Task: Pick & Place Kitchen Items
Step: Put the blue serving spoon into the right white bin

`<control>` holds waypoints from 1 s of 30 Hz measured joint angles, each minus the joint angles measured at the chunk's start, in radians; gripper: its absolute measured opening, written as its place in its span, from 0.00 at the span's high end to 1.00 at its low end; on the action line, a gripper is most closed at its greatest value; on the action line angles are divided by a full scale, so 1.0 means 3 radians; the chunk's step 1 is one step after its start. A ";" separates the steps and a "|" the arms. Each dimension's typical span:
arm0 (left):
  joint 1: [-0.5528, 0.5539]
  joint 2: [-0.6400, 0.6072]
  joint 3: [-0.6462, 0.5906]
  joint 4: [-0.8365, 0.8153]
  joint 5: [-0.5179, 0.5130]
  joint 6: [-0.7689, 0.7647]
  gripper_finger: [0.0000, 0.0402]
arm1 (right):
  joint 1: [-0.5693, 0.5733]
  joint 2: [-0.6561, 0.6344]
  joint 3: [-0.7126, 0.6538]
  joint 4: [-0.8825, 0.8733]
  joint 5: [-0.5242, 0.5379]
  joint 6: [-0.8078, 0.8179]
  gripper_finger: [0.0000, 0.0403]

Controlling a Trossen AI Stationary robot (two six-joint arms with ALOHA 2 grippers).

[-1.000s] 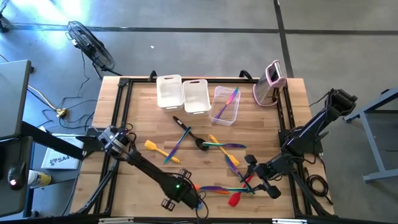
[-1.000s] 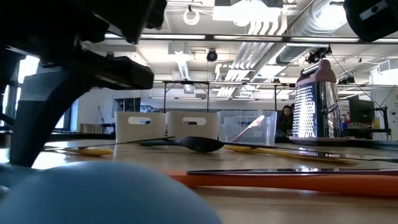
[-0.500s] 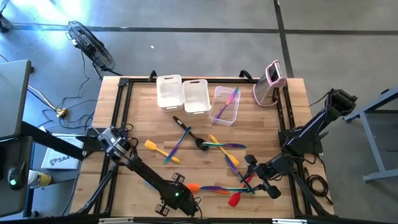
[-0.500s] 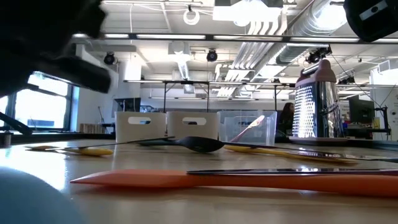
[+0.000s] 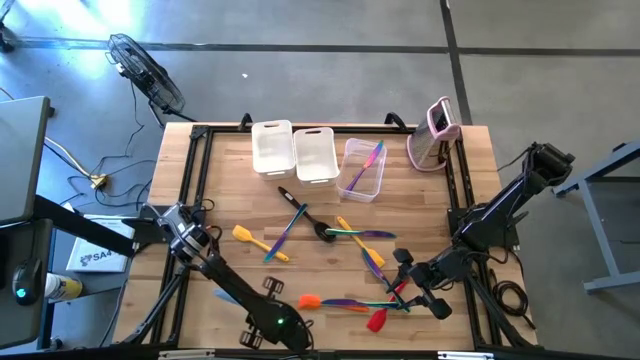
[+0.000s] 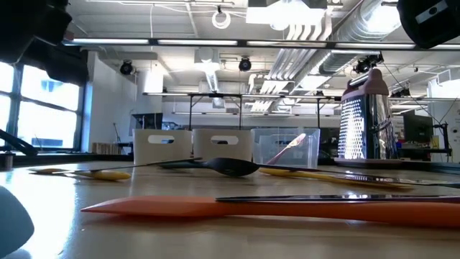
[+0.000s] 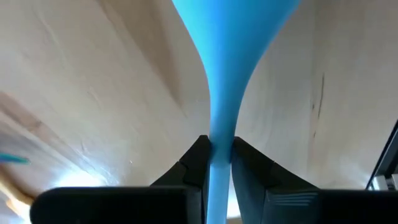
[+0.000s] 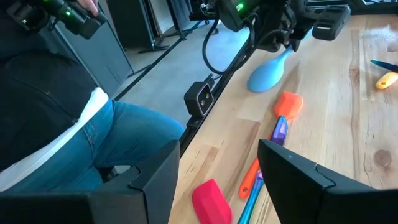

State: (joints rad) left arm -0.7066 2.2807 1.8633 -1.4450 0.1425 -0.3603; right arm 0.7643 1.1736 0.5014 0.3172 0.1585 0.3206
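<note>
Pale butcher-block planks form the table [image 5: 230, 190], framed by black rails, with grey concrete floor around it. Near the table's front edge, toward 7 o'clock in the high view, lies the light blue spoon [image 7: 225, 37]: smooth matte silicone, with a broad rounded bowl narrowing to a slim flat handle. The left gripper [image 7: 219, 163] is clamped on that handle, its two dark wedge-shaped fingers [image 7: 194, 163] pressed to either side, the bowl reaching out ahead of them; in the right wrist view the bowl looks to rest on the wood.

Just beside it, toward 3 o'clock, an orange spatula [image 5: 309, 301] lies flat with a soft, blunt blade, its handle running into a purple-and-teal knife [image 5: 340, 303] and a red spatula [image 5: 377, 320]. The right gripper [image 8: 216, 168] hovers by that cluster at the table's 5 o'clock, its blocky black jaws standing apart and holding nothing.

Farther back, a yellow spatula [image 5: 246, 236] and a black spoon [image 5: 300, 210] lie mid-table. At 12 o'clock stand two white tubs [image 5: 272, 147] and a clear tub [image 5: 364, 168] containing a utensil, with a perforated steel grater [image 6: 365, 122] at 1 o'clock. A person in jeans [image 8: 118, 137] sits just off the table's front edge.
</note>
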 joint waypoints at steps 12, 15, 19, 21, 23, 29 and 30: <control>0.0014 -0.0008 0.0009 0.0006 -0.0088 -0.0234 0.92 | 0.0000 0.0000 0.0000 0.0000 0.0000 -0.0004 0.48; 0.0015 -0.0008 0.0009 0.0007 -0.0092 -0.0234 0.92 | 0.0000 0.0000 0.0000 0.0000 0.0000 -0.0008 0.48; 0.0015 -0.0013 0.0009 0.0006 -0.0098 -0.0234 0.92 | 0.0000 0.0000 0.0000 0.0000 0.0000 -0.0009 0.48; 0.0017 -0.0013 0.0010 0.0006 -0.0098 -0.0236 0.92 | 0.0000 0.0000 0.0000 0.0000 0.0000 -0.0009 0.48; 0.0017 -0.0025 0.0013 -0.0011 -0.0099 -0.0255 0.92 | 0.0000 0.0000 0.0000 0.0000 0.0000 -0.0009 0.48; 0.0017 -0.0056 0.0485 -0.0373 -0.0337 -0.0328 0.92 | 0.0001 0.0000 0.0000 0.0009 0.0036 -0.0020 0.48; 0.0019 -0.0057 0.0607 -0.0433 -0.0398 -0.0346 0.92 | 0.0001 0.0000 0.0000 0.0009 0.0078 -0.0029 0.48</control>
State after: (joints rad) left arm -0.7010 2.2635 2.0455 -1.5749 0.0231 -0.4640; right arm 0.7647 1.1736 0.5014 0.3199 0.1820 0.3121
